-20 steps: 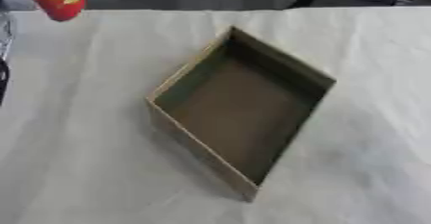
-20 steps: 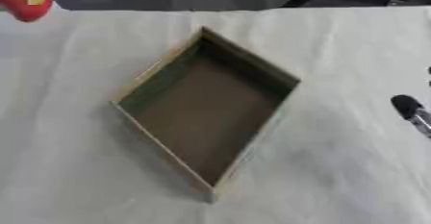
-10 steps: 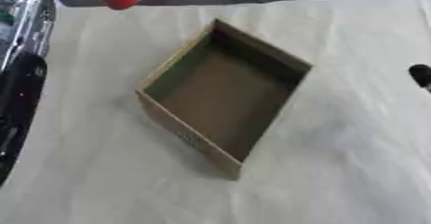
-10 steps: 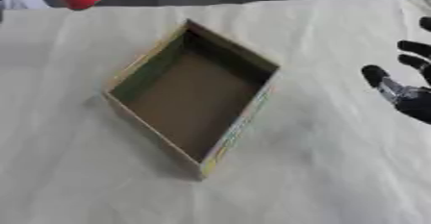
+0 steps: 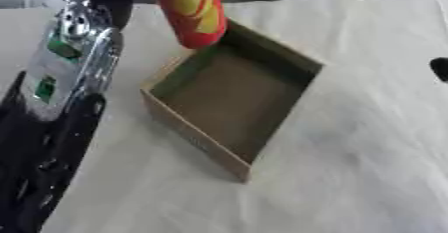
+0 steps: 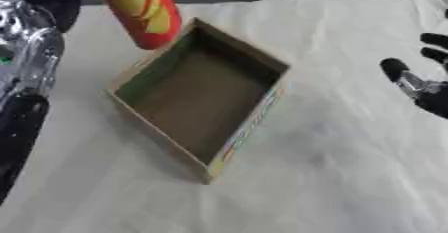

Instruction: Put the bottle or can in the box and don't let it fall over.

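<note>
A red can [image 5: 192, 9] with yellow marks hangs in the air over the far left corner of the box [image 5: 229, 97]. It leans a little, with its round bottom end just above the box's rim. The top of the can runs off the picture.

The left arm [image 5: 61, 67], black and silver with small green spots, comes up the left side toward the can. The left hand itself is mostly cut off at the top edge, but it is grasping the can.

The box is brown card, open on top and turned so one corner points at the robot. It sits on a white cloth over the bench [image 6: 332, 177]. Its inside is plain and dark. One outer side has a coloured strip.

The right hand [image 6: 420, 82] shows at the right edge, well apart from the box. Its dark fingers are straight and relaxed, and it is grasping nothing.
</note>
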`<state>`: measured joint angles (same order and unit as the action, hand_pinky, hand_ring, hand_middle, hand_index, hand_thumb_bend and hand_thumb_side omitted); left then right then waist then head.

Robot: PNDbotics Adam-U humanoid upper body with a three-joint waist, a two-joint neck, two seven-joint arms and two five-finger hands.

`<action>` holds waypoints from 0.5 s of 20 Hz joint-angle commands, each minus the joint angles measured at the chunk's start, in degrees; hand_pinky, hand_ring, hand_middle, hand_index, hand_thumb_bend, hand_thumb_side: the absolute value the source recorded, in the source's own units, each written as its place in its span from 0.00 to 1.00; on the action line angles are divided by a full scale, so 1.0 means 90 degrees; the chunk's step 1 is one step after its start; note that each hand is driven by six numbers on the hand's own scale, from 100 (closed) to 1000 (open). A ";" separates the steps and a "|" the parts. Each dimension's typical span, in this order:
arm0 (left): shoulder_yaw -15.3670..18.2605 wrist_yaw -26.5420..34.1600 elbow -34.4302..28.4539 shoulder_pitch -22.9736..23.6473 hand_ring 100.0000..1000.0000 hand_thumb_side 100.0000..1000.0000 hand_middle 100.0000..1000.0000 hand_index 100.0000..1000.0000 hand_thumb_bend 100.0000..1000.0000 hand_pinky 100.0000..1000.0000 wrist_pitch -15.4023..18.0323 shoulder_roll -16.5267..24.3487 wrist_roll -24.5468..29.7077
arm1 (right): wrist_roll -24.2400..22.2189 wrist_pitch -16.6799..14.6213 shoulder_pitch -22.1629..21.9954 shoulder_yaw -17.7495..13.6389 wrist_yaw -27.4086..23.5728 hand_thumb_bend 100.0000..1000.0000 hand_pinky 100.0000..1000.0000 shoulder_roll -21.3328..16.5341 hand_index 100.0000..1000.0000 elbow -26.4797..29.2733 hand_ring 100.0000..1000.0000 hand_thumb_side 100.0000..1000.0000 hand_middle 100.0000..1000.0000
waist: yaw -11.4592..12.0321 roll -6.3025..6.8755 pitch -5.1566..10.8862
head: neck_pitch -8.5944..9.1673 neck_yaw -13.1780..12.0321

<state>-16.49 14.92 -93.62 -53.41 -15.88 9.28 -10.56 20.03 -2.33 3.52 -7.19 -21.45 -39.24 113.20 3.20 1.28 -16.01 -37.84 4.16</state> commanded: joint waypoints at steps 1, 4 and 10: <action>-0.0117 -0.0065 -0.0096 -0.0036 0.00 0.00 0.00 0.03 0.00 0.10 0.0030 -0.0132 0.0009 | 0.0042 -0.0003 0.0061 -0.0104 -0.0003 0.56 0.81 -0.0269 0.84 0.0155 0.78 0.00 0.92 | 0.0003 -0.0011 0.0124 | 0.0081 -0.0004; -0.0215 0.0112 -0.0060 0.0046 0.00 0.00 0.00 0.04 0.00 0.09 0.0308 -0.0321 -0.0280 | 0.0049 0.0017 0.0082 -0.0102 -0.0012 0.56 0.81 -0.0283 0.84 0.0155 0.78 0.00 0.92 | -0.0001 0.0001 0.0097 | 0.0108 -0.0007; -0.0537 0.0151 0.0199 0.0165 0.07 0.00 0.00 0.10 0.00 0.19 0.0637 -0.0408 -0.0250 | 0.0045 0.0092 0.0090 -0.0076 -0.0012 0.56 0.81 -0.0249 0.84 0.0155 0.78 0.00 0.92 | 0.0005 0.0033 0.0055 | 0.0137 0.0023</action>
<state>-21.03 16.57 -91.44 -51.05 -10.72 5.54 -13.04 20.34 -1.70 3.98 -7.36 -21.46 -39.63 113.20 3.22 1.76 -16.33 -37.18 4.22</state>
